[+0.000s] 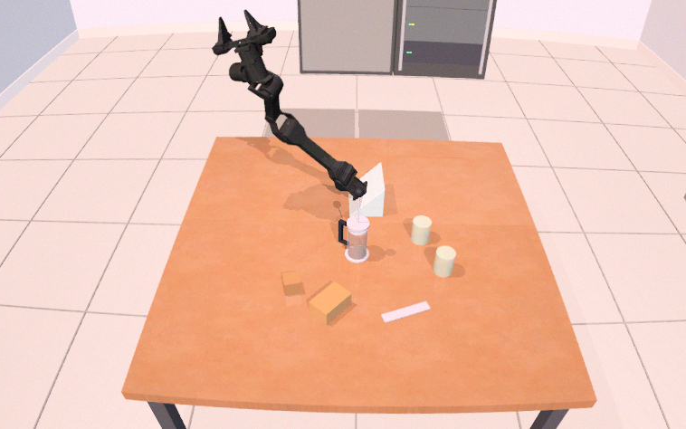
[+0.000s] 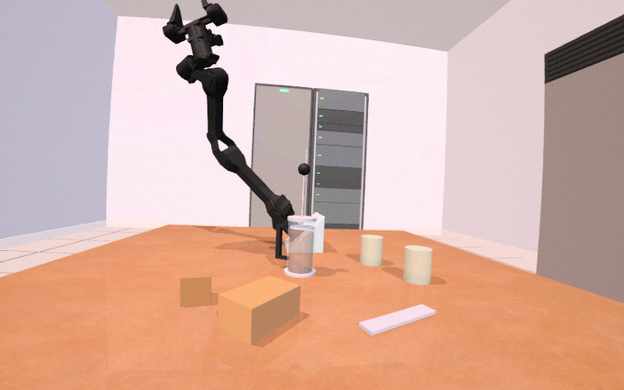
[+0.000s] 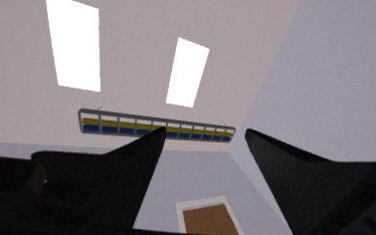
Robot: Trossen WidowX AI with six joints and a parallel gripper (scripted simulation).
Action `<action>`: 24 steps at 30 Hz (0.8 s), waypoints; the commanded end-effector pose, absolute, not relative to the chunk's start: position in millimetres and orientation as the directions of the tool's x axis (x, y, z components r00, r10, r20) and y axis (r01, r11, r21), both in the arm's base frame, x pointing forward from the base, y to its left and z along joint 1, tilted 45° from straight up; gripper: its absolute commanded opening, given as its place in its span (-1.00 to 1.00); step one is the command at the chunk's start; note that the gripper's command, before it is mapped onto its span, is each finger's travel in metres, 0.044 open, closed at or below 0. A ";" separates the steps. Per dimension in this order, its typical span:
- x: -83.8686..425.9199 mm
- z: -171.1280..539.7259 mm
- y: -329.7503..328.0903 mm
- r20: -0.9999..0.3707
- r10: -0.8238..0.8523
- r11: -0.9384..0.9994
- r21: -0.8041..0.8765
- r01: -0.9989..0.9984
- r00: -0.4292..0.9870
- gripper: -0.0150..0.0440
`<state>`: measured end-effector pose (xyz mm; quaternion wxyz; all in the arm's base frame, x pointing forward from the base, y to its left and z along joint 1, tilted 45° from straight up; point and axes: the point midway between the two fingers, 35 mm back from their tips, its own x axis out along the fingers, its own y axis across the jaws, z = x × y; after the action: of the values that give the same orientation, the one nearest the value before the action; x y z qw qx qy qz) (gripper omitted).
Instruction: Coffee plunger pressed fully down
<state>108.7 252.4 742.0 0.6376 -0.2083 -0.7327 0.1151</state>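
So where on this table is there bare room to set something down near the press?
Bare patches: the left side beyond the French press, and the near strip in front of the orange block and white slat. It is crowded right of the press, by the two cream cylinders.

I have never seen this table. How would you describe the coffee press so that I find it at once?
Start at the orange table and look near its middle, just in front of the white wedge block. There stands the coffee press, upright, left of two cream cylinders. It is the only see-through thing, with a black side handle and a thin rod rising to a black knob.
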 end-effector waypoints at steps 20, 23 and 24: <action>228.4 531.1 340.8 0.601 0.367 0.880 -0.472 -0.055 0.710 1.00; 236.0 479.0 342.3 0.489 0.321 0.870 -0.490 -0.050 0.811 1.00; 237.2 461.1 341.1 0.449 0.301 0.867 -0.497 -0.045 0.841 1.00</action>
<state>232.8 343.1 512.2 0.9080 -0.2244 -0.3358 0.1110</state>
